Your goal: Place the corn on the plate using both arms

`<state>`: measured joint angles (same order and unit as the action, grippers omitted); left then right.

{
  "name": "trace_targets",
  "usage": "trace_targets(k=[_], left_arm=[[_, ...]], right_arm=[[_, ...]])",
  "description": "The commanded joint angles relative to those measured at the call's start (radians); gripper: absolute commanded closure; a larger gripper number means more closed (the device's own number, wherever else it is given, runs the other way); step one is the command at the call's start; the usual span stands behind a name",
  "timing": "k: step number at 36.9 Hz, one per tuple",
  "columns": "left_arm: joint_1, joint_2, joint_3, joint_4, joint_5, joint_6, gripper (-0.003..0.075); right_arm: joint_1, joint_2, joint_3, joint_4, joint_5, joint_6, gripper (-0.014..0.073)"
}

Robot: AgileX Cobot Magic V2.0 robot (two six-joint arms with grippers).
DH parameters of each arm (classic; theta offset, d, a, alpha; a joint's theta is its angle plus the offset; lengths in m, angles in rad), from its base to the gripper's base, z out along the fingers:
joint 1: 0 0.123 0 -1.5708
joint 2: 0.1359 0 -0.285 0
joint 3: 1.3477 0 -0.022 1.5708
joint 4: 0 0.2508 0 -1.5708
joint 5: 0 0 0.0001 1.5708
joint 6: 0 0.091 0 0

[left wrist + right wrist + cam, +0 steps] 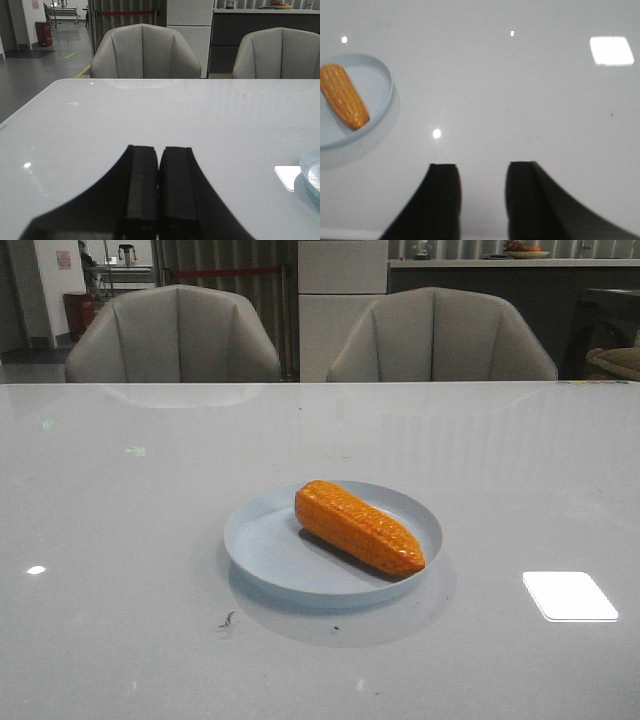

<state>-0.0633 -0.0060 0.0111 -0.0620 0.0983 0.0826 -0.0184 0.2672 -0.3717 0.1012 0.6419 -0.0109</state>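
Note:
The orange corn [358,526] lies on its side across the pale blue plate [262,552] near the table's middle, tapered end toward the front right. The right wrist view shows the same corn [343,102] on the plate [380,90], well off to one side of my right gripper [483,167], which is open over bare table with nothing between its fingers. My left gripper [158,150] is shut and empty, its fingers pressed together; only a sliver of the plate's rim [307,167] shows at that view's edge. Neither gripper appears in the front view.
Two grey armchairs [175,335] [440,337] stand behind the table's far edge. A bright ceiling-light reflection [569,596] lies on the glossy white tabletop right of the plate. A small dark speck [227,619] sits in front of the plate.

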Motion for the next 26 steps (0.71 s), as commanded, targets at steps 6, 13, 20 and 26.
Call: trace_targets(k=[6,13,20,26], left_arm=[[0.002,-0.021,0.038,-0.001,-0.092,-0.010,0.0627],[0.002,-0.021,0.038,-0.001,-0.092,-0.010,0.0627],[0.002,-0.021,0.038,-0.001,-0.092,-0.010,0.0627],[0.002,-0.021,0.038,-0.001,-0.092,-0.010,0.0627]], right_arm=[[-0.004,-0.126,0.132,-0.004,-0.364,-0.004,0.0536],[-0.004,-0.215,0.341,-0.004,-0.642,-0.004,0.0537],[-0.004,-0.298,0.378,-0.004,-0.652,-0.004,0.0537],[-0.004,-0.302,0.378,-0.004,-0.650,-0.004,0.0537]])
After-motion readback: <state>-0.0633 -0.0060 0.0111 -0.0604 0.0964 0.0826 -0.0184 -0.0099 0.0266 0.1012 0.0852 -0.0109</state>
